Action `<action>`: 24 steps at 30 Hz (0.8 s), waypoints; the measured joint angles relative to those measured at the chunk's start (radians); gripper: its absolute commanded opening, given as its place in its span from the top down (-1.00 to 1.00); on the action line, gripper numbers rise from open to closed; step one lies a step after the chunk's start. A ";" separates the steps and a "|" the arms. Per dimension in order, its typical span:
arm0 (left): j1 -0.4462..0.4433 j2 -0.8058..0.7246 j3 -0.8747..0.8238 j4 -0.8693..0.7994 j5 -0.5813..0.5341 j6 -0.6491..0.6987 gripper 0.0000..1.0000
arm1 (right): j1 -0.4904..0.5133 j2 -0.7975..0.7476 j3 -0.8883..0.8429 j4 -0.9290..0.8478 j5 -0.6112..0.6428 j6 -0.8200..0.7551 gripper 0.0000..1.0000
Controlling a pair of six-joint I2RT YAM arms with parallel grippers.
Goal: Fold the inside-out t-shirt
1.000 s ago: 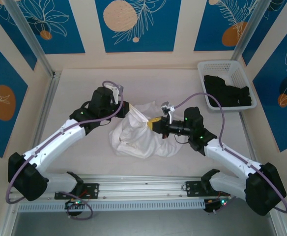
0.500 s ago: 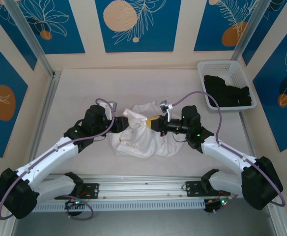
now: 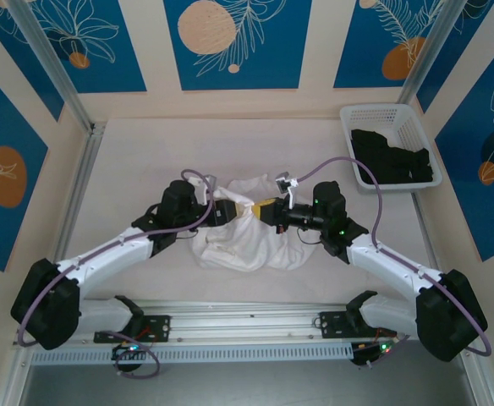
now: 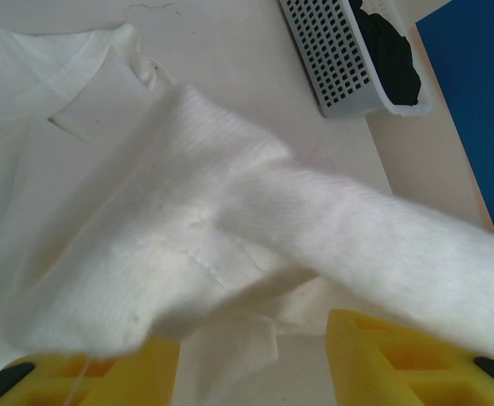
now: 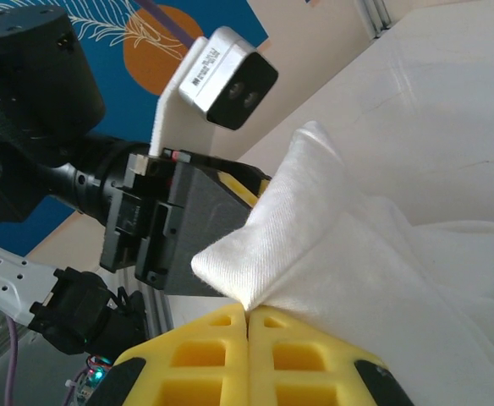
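The pale table (image 3: 128, 161) carries the crumpled white inside-out t-shirt (image 3: 238, 241) at its middle, between both arms. A white basket (image 3: 381, 112) holding a black garment (image 3: 395, 161) sits at the far right corner. The right gripper (image 5: 249, 315) pinches a raised fold of the shirt. The left gripper (image 4: 254, 342) faces it, jaws parted, with cloth lying across them.

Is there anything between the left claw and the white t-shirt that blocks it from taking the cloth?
Nothing visible does. The left claw stands open right at the t-shirt, with a band of cloth lying across in front of it. The right claw is shut on a fold close by. The basket sits apart.
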 measured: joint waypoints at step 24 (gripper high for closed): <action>0.026 -0.014 0.009 0.203 0.109 0.012 1.00 | -0.021 -0.146 -0.001 -0.127 0.148 -0.084 1.00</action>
